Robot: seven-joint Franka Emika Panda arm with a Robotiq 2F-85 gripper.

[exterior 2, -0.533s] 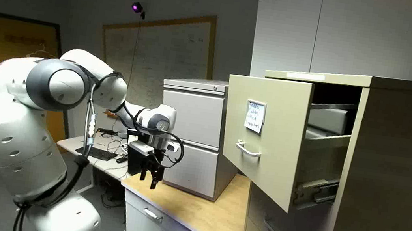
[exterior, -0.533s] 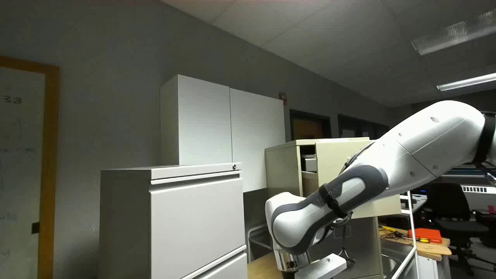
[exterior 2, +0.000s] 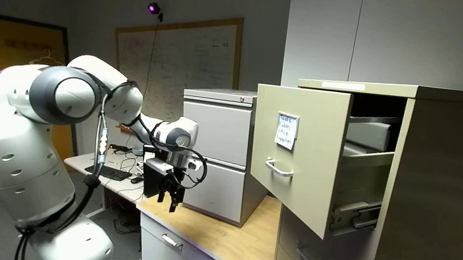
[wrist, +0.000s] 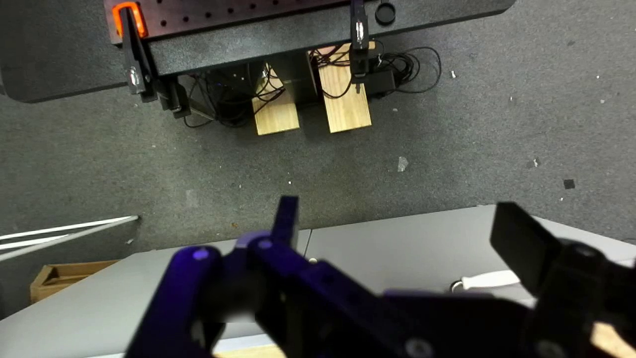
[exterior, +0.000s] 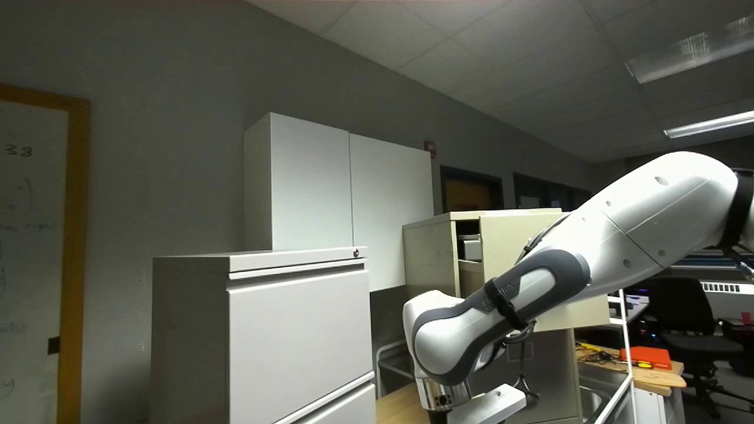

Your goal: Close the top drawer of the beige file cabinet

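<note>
Nothing visibly moves this half second: the top drawer [exterior 2: 307,162] juts from the beige file cabinet [exterior 2: 444,198] beside one tabletop [exterior 2: 234,246] edge; the spread, empty tool [exterior 2: 166,205] hangs near the opposite front corner, so closing seems unstarted.

A pale grey cabinet [exterior 2: 224,147] stands on a wood-topped counter [exterior 2: 225,242].

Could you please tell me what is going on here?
A robot arm is here to close the top drawer of the beige file cabinet, but it is not handling anything yet. That drawer stands pulled out. The gripper is open and holds nothing; in an exterior view it hangs in front of the grey cabinet, apart from the drawer.
</note>
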